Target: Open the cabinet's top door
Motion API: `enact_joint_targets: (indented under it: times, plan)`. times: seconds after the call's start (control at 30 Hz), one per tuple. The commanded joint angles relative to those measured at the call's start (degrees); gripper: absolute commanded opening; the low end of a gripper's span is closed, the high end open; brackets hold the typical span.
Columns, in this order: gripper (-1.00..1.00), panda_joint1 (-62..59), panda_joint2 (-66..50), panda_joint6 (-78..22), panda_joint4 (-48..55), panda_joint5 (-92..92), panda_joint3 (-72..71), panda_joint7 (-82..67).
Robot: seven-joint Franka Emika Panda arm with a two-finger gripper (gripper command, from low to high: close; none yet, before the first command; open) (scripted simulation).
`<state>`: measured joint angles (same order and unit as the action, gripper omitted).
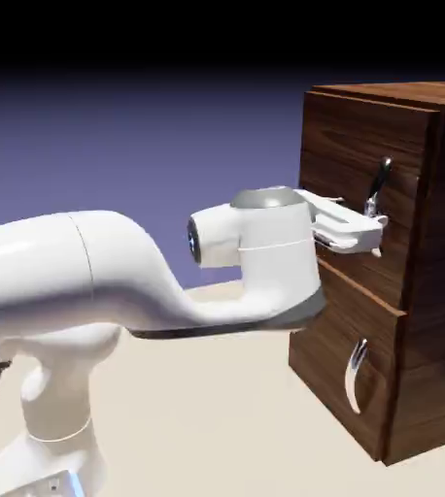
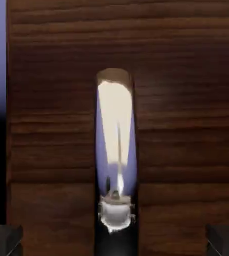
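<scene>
The dark wood-grain cabinet [image 1: 430, 291] stands at the right of the exterior view. Its top door [image 1: 353, 165] carries a long curved silver handle [image 1: 377, 184] and looks shut. My gripper [image 1: 370, 236] reaches level toward this door, with its fingers by the handle's lower end. In the hand view the top door [image 2: 186, 100] fills the picture and the shiny handle [image 2: 116, 140] runs upright through the middle. My two fingertips [image 2: 4, 240] show in the bottom corners, far apart, on either side of the handle. The gripper [image 2: 114, 241] is open and holds nothing.
Below the top door sits the shorter lower panel [image 1: 338, 359] with its own small silver handle [image 1: 357, 374]. The white arm [image 1: 119, 272] stretches in from the lower left over the beige table [image 1: 217, 417].
</scene>
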<state>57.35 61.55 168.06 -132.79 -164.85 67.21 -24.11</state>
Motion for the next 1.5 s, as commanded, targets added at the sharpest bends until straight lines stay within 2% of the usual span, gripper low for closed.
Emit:
enact_joint_targets:
  times: [0.0, 0.5, 0.8, 1.13, 1.47]
  plan:
    - [-1.0, 0.0, 0.0, 0.0, 0.0, 0.0, 0.0, 0.0]
    - [-1.0, -27.83, 1.51, -21.75, -25.32, 21.76, -24.82, -2.51]
    - [-1.0, -35.57, 7.4, -35.96, -35.81, 42.71, -43.51, -6.59]
    - [-1.0, -34.02, 8.63, -53.05, -39.18, 66.42, -64.27, -7.84]
    - [-1.0, -32.32, -2.03, -72.22, -32.98, 89.07, -85.04, -3.94]
